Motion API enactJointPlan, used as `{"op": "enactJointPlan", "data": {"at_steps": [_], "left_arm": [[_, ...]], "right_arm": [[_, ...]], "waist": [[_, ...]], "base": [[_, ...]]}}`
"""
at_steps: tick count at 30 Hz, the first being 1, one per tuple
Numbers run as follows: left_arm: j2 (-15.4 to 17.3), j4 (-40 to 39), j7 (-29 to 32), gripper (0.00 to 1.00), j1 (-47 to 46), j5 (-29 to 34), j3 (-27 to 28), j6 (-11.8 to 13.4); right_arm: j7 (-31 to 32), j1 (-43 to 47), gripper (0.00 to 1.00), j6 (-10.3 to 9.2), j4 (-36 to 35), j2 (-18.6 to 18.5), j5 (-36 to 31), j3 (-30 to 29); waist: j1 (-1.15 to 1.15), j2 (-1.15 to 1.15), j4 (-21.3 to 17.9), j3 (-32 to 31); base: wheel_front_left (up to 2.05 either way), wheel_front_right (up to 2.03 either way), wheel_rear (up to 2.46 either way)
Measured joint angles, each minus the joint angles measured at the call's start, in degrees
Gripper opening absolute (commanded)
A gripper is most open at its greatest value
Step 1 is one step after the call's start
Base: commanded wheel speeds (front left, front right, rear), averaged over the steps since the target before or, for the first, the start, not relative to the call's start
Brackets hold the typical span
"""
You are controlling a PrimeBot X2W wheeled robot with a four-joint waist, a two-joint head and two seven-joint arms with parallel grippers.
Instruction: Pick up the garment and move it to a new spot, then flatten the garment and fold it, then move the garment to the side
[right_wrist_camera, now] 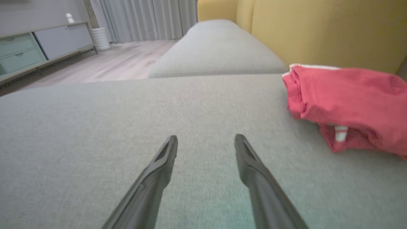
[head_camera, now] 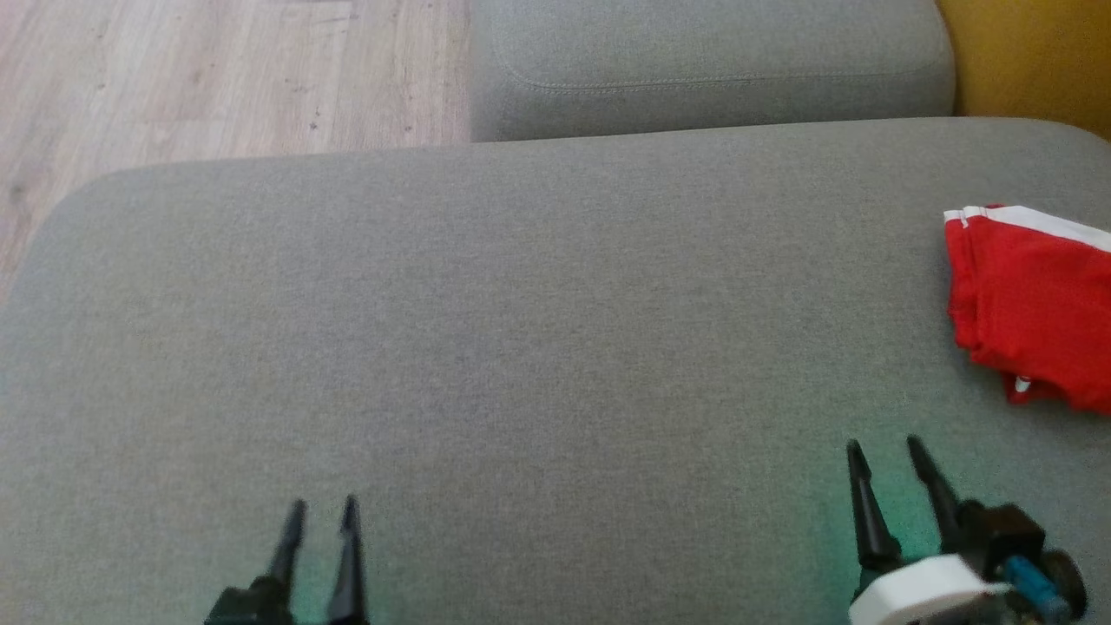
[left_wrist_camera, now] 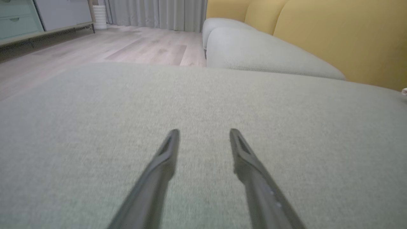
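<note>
The left hand, fingers spread and empty, hovers over the grey cushion, well left of the garment. The right hand, also spread and empty, is near the garment's lower left. The garment is red (white trim) and lies bunched. For a good pick, I would pinch several layers at the nearest edge.

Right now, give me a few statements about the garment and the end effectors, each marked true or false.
1. The garment lies at the cushion's right side. True.
2. The right end effector is shut on the garment. False: it is open and apart from it.
3. The left end effector is open and empty. True.
4. The garment is blue. False: it is red with white trim.
</note>
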Motion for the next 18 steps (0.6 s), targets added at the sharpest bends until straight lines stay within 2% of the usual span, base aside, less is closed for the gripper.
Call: {"op": "enactJointPlan", "data": {"at_steps": [7, 18], "left_arm": [[-0.1, 4.9, 0.6, 0.0, 1.6, -0.8, -0.1, 0.0], [-0.1, 4.5, 2.3, 0.0, 1.2, -7.9, 0.3, -0.4]], "right_arm": [[0.4, 1.6, 0.0, -0.02, 5.1, 0.0, 0.6, 0.1], [2.2, 1.5, 0.0, -0.02, 4.6, 0.0, 8.5, -0.3]], "waist": [[0.0, 0.0, -0.1, 0.0], [0.0, 0.0, -0.3, -0.1]], "base": [[0.0, 0.0, 0.0], [0.0, 0.0, 0.0]]}}
